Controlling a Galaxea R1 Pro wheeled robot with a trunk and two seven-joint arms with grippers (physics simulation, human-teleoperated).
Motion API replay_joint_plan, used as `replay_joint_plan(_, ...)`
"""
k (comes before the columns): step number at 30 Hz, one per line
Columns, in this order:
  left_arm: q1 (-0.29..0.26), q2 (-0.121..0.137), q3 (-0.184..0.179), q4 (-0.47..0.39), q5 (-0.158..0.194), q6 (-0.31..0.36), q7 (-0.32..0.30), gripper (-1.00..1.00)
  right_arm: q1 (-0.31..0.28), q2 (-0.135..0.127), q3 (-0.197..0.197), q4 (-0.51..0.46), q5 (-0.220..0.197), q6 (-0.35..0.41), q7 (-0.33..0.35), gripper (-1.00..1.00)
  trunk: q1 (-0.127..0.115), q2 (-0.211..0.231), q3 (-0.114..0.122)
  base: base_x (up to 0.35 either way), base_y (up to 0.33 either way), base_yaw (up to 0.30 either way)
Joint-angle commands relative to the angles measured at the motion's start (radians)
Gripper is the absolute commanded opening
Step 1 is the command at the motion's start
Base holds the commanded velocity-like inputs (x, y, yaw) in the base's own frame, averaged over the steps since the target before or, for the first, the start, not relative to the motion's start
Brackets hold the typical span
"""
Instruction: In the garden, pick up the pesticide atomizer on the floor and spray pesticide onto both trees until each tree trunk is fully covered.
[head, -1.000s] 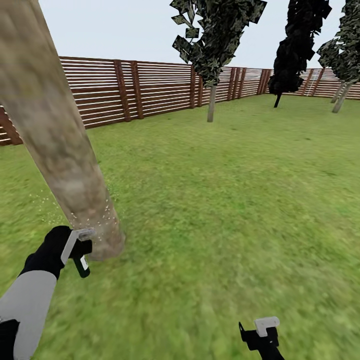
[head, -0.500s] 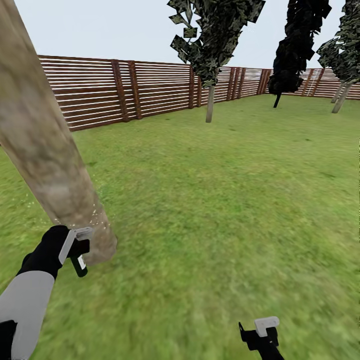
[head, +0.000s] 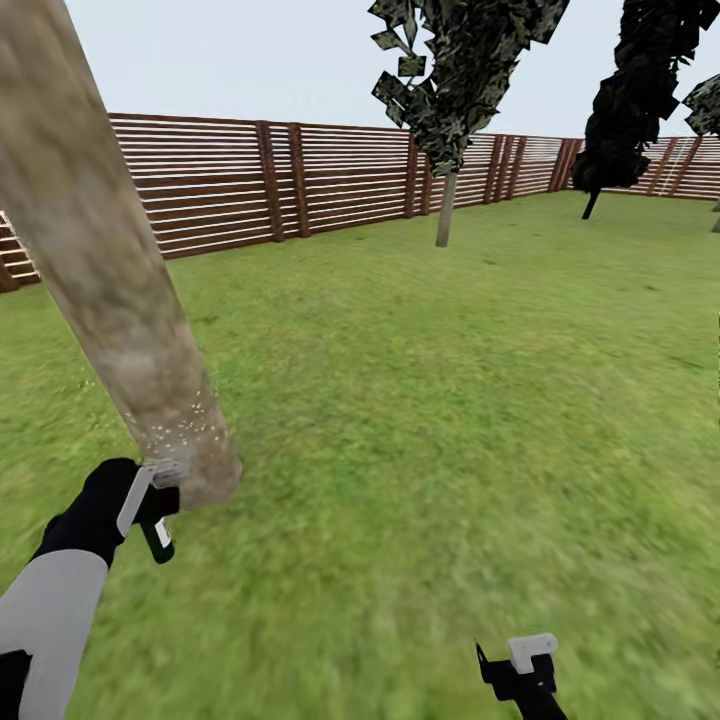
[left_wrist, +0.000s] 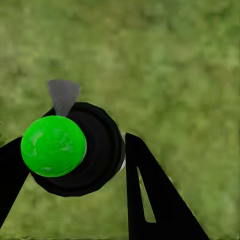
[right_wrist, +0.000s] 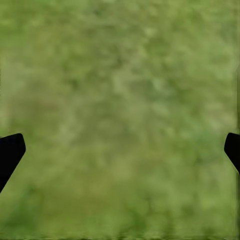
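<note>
The near tree trunk, thick and pale grey-brown, leans across the left of the head view. White pesticide specks dot its flared base. My left gripper is shut on the pesticide atomizer, a small dark bottle with a pale label, held right against the base. In the left wrist view the atomizer is a dark round body with a bright green end, clamped between my black fingers. The second tree's trunk stands far off by the fence. My right gripper hangs open over the grass.
Green lawn stretches ahead and to the right. A reddish-brown slat fence rings it at the back. A near-black narrow tree stands at the far right. The right wrist view looks down on grass.
The whole view has shifted, so the camera turned. My left gripper stays at the trunk base with the atomizer. More white specks sit on the base than half a second ago.
</note>
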Motion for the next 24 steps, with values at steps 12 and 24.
replay_joint_plan(12,0.393,0.082,-0.121,0.18,-0.416,-0.853,-0.612,-1.0,-0.007,-0.007,0.075,-0.218,0.443,0.139,0.297,1.0,-0.001,0.0,-0.001,-0.245,-0.028,0.002)
replay_joint_plan(24,0.391,-0.009,-0.266,0.284,-0.642,-1.087,-0.893,-1.0,-0.074,0.009,0.078,-0.365,0.461,0.168,0.71,-1.0,-0.001,0.0,-0.001,-0.002,0.0,0.0)
